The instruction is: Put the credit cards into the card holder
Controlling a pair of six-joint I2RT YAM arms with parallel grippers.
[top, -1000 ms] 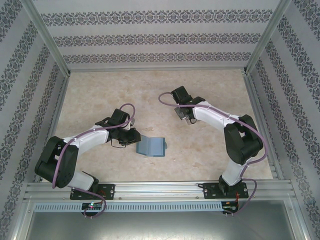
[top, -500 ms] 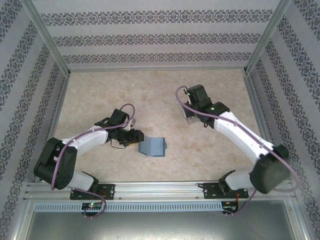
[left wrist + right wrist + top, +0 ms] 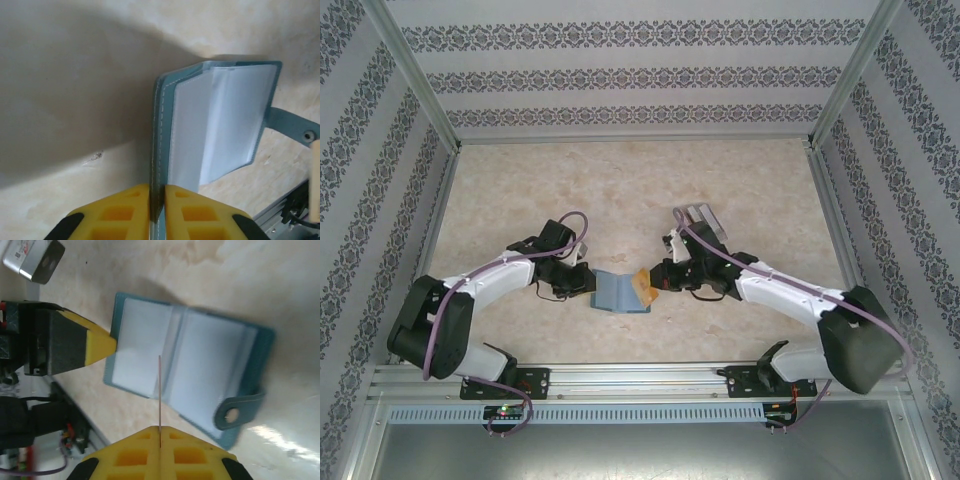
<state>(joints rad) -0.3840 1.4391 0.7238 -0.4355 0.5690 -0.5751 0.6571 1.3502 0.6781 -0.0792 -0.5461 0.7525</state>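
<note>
Found on the near half of the marbled tabletop [image 3: 620,180], between the two grippers: teal card holder [image 3: 620,293], lying open. Long axis set across the table, left to right, from one gripper toward the other. Clear sleeves [image 3: 145,347] exposed and facing up. Snap strap [image 3: 235,412] projecting from the right cover.

Left gripper [image 3: 157,188]: closing on the holder's left cover, yellow fingers on either side of it, not yet clamped. From the left wrist, cover seen edge-on, running straight away from the fingers, sleeves fanned out to its right.

Right gripper [image 3: 160,429]: pinched closed on one credit card [image 3: 160,390]. Card seen edge-on from the right wrist as a thin line, long axis lying crosswise to the fingertips, over the holder. Far edge over the right sleeve, short of the fold. Contact between card tip and sleeve: cannot tell. Tan-orange from above, just at the holder's right edge.

Farther back, beyond the right gripper: pale grey striped flat piece [image 3: 705,220], lying on the tabletop, apart from the holder.

Farthest: patterned walls [image 3: 640,80] enclosing the table.
</note>
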